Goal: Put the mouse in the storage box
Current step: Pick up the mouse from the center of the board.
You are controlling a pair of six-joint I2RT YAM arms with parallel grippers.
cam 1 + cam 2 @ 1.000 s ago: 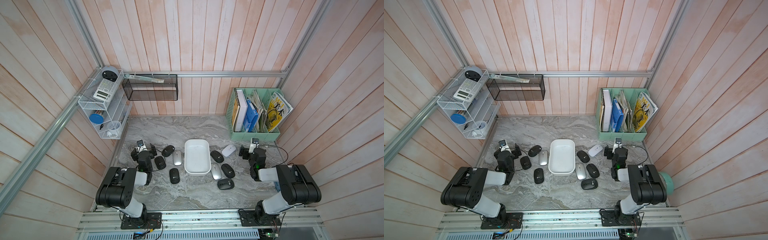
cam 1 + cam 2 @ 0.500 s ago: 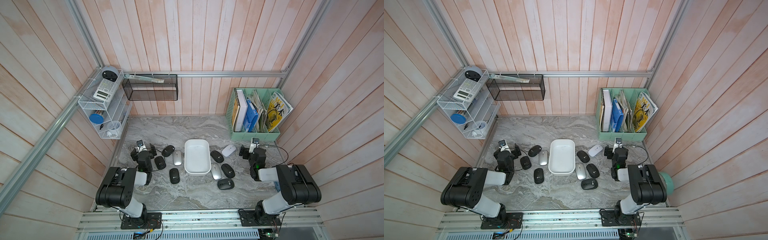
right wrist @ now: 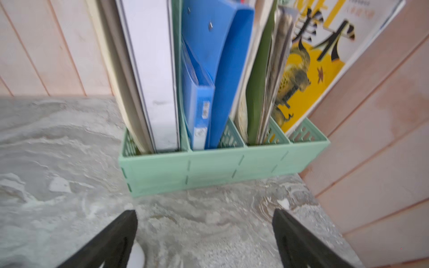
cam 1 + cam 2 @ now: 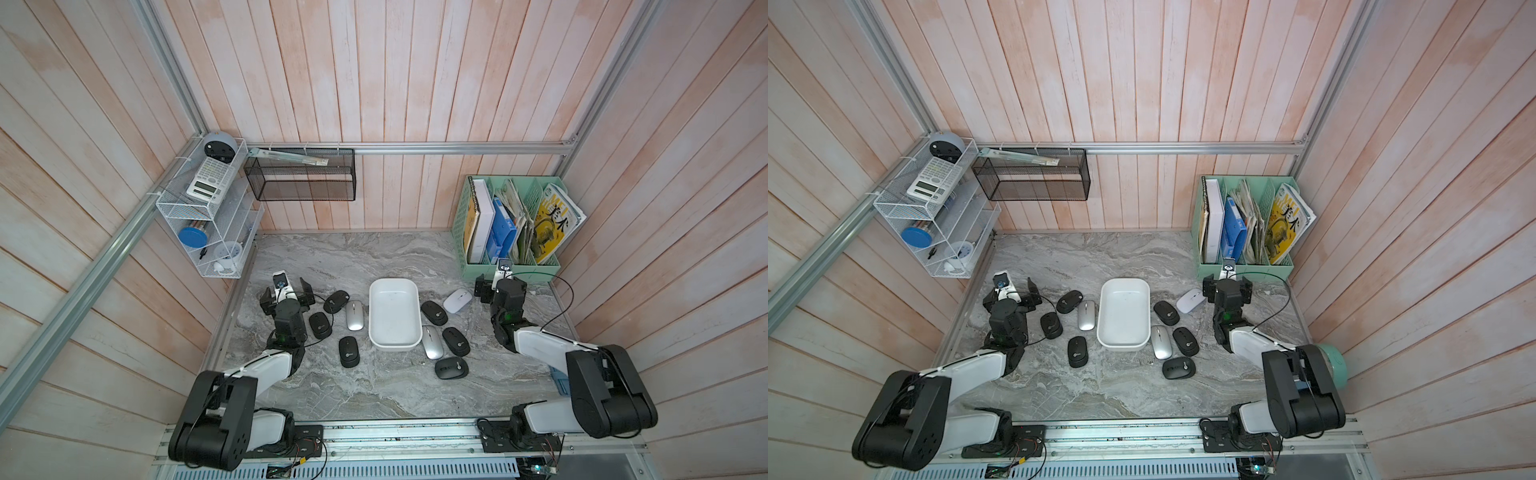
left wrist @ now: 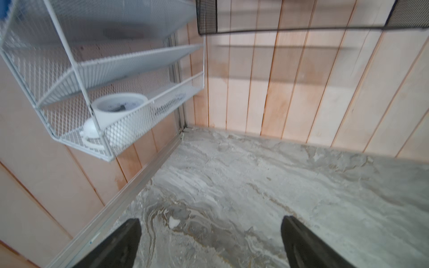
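Nothing is held: the left gripper (image 5: 210,241) and the right gripper (image 3: 204,239) are both spread wide over the bare table (image 5: 255,185). No mouse is yet in the storage box (image 4: 392,316), which is set empty at the middle of the table, with mice (image 4: 354,315) scattered on both sides of it. The first pick is judged to be the step in hand. The white mouse (image 4: 457,300), lying just beside the right gripper and near the box's far corner, is probably best taken first. It should be approached from above, gripped across its narrow sides, lifted clear of the rim and let go low inside, so that the black mouse (image 4: 434,312) next to it is not knocked. The table is finished in grey marbled stone and closed in by pale wooden planks (image 4: 374,83). A green file holder (image 3: 209,167) is stood in the far right corner; a white wire shelf (image 5: 130,58) and a black mesh basket (image 4: 300,179) are hung on the walls.
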